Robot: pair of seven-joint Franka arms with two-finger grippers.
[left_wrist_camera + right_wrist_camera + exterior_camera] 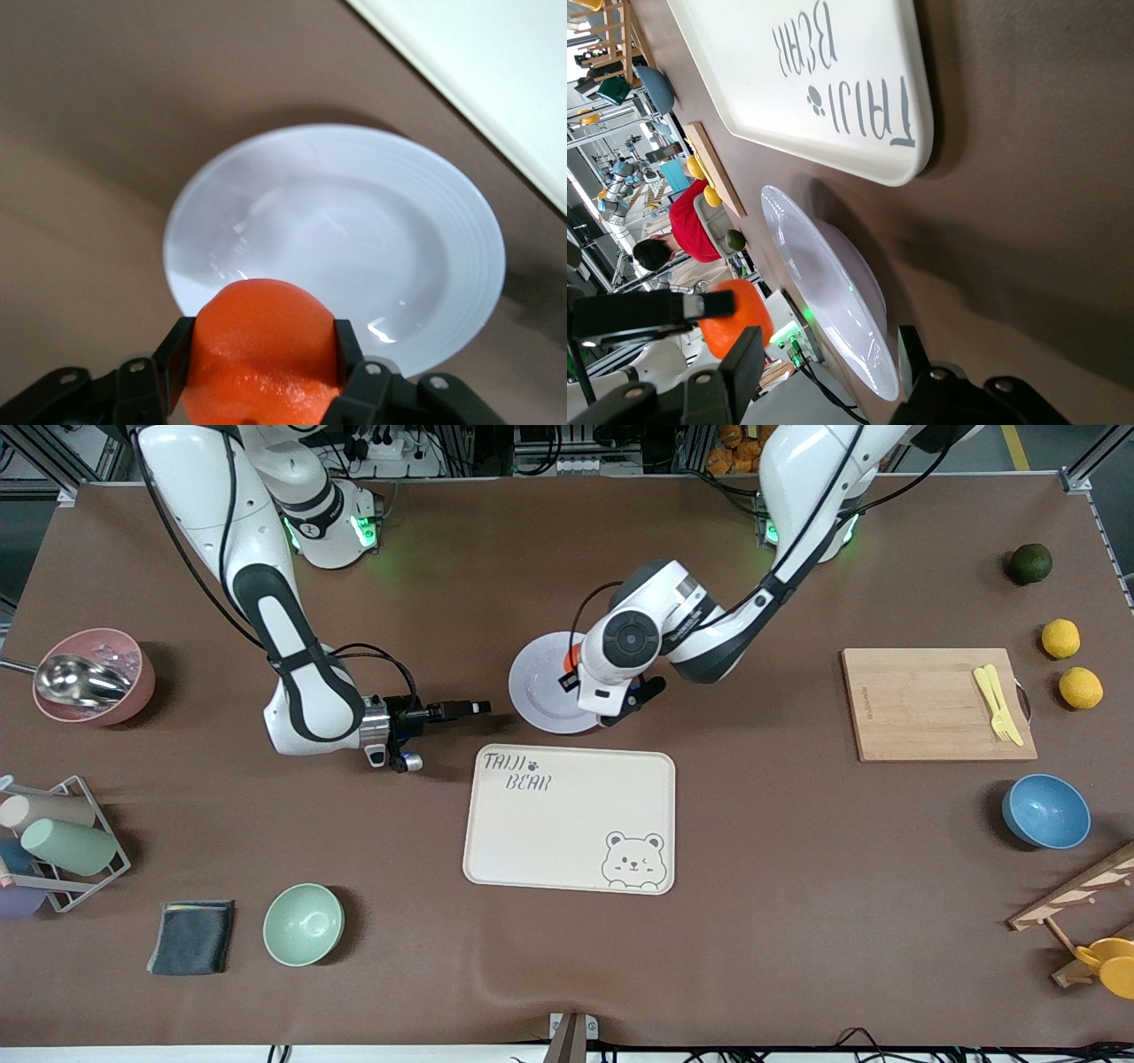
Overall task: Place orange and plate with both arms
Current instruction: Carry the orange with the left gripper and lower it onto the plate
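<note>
My left gripper hangs over the plate clamped on the orange, while my right gripper waits beside the plate's rim with its 2 fingers apart.

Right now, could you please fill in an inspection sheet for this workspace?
Surface: brown table mat.
Job's things: orange held over the plate, which lies beside the bear tray.
Clutter: cutting board, lemons, bowls, cup rack, cloth.
Grippers: left gripper shut on the orange; right gripper open, low beside the plate.
Cables: black cables on both arms.
Surroundings: metal framing.
</note>
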